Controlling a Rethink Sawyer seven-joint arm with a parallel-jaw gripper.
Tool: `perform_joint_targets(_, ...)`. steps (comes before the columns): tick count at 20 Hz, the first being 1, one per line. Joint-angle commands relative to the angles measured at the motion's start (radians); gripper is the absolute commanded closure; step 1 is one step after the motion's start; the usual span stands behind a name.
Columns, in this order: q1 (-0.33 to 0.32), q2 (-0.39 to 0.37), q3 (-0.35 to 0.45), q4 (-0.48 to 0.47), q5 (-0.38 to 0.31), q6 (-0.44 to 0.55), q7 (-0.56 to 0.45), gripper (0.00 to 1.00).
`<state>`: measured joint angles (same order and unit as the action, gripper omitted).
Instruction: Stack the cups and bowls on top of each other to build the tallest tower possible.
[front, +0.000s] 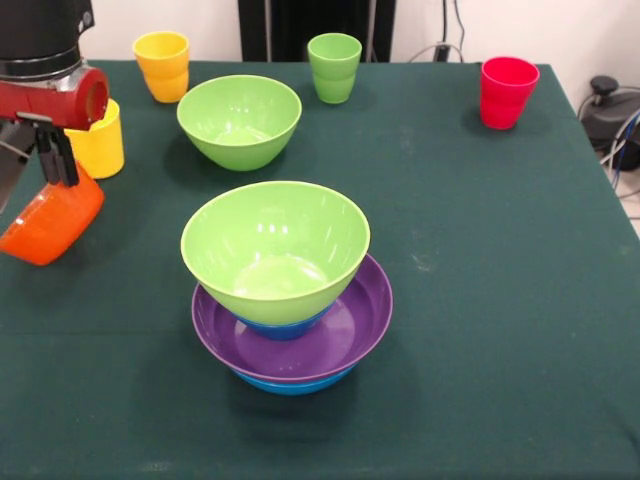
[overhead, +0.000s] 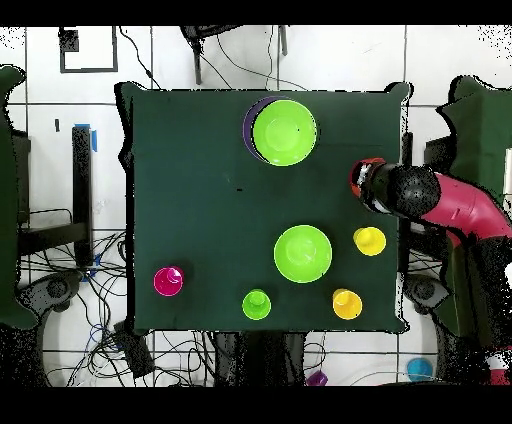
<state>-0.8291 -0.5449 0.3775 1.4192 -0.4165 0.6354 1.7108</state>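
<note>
My arm (front: 45, 60) reaches down at the left edge of the front view, its red and black wrist over the worktop's (front: 480, 260) side. My claw (front: 55, 160) is closed on the rim of the small orange bowl (front: 50, 222), which hangs tilted from its black fingers, just in front of the yellow cup (front: 100, 145).

The tower (front: 288, 290) stands near the worktop's middle in the front view: a large blue bowl lowest, the wide purple bowl (front: 345, 335) in it, a small blue bowl, then a light green bowl (front: 275, 250) uppermost. The second light green bowl (front: 240, 120) sits alone behind it. The orange-yellow cup (front: 162, 65), the green cup (front: 335, 67) and the red cup (front: 507, 92) stand along the far edge.

From overhead my arm (overhead: 450, 205) comes in from the right, and its wrist hides the claw and most of the orange bowl; only the front view shows the grip.
</note>
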Motion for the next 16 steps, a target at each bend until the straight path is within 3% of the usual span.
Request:
perform_joint_targets(1,0.050,0.008,0.053,0.043,-0.005,0.078,-0.073,1.00)
perform_joint_targets(2,0.047,0.014,0.057,0.042,-0.005,0.064,-0.073,1.00)
perform_joint_targets(3,0.045,0.017,0.053,0.047,-0.002,0.035,-0.050,0.00)
perform_joint_targets(16,0.030,0.103,0.066,-0.046,-0.026,0.048,-0.117,0.00)
